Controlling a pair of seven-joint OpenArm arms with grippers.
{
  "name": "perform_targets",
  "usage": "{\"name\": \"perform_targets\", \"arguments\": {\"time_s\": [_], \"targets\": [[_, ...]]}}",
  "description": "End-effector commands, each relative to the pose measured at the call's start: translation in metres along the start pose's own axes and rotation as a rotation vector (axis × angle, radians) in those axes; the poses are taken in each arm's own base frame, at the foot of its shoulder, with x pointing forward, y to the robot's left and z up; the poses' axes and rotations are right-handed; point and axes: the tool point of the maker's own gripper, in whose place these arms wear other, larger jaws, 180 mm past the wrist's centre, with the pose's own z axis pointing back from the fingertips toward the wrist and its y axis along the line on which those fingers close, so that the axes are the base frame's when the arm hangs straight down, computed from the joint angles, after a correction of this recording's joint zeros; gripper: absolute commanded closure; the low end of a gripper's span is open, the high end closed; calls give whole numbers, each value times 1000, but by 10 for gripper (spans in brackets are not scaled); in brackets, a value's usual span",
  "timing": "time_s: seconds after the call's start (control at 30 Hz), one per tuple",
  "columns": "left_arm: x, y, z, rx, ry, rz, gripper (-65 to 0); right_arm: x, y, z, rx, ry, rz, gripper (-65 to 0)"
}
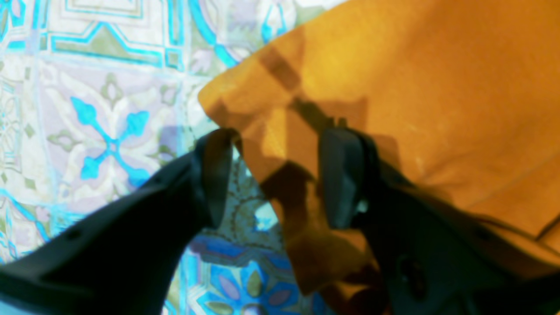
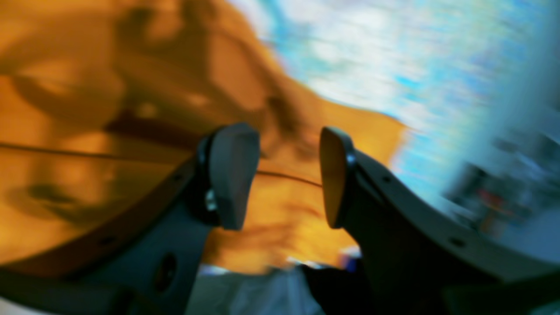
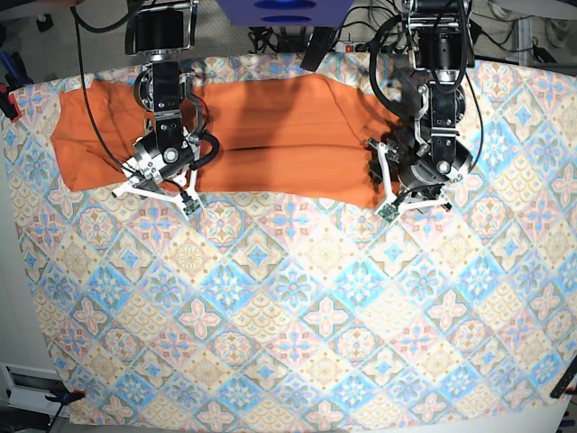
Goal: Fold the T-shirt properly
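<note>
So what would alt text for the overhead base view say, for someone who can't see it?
An orange T-shirt lies stretched along the far edge of a tile-patterned cloth. Two black robot arms reach down over it, the left gripper at its right end, the right gripper nearer its left.

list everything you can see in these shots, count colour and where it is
plain orange short-sleeved T-shirt: one, orange, lying flat in a long band across the far part of the table
tile-patterned cloth: one, blue, pink and cream, covering the table under the T-shirt
cables: several, black, behind the table's far edge
left claw: one, black, open, at the T-shirt's edge
right claw: one, black, open, above the T-shirt
</note>
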Motion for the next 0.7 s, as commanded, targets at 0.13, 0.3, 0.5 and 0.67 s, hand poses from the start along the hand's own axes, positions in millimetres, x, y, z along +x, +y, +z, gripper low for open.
{"name": "perform_targets", "arguments": {"time_s": [0.13, 0.3, 0.5, 0.67], "targets": [[10, 8, 3, 20, -29, 0, -327, 8, -3, -15, 32, -27, -32, -265], [8, 8, 3, 20, -25, -2, -327, 0, -8, -35, 58, 14, -77, -264], [8, 8, 3, 20, -22, -1, -325, -13, -9, -52, 77, 78, -53, -263], [8, 8, 3, 20, -22, -1, -325, -15, -5, -61, 95, 74, -49, -263]]}}
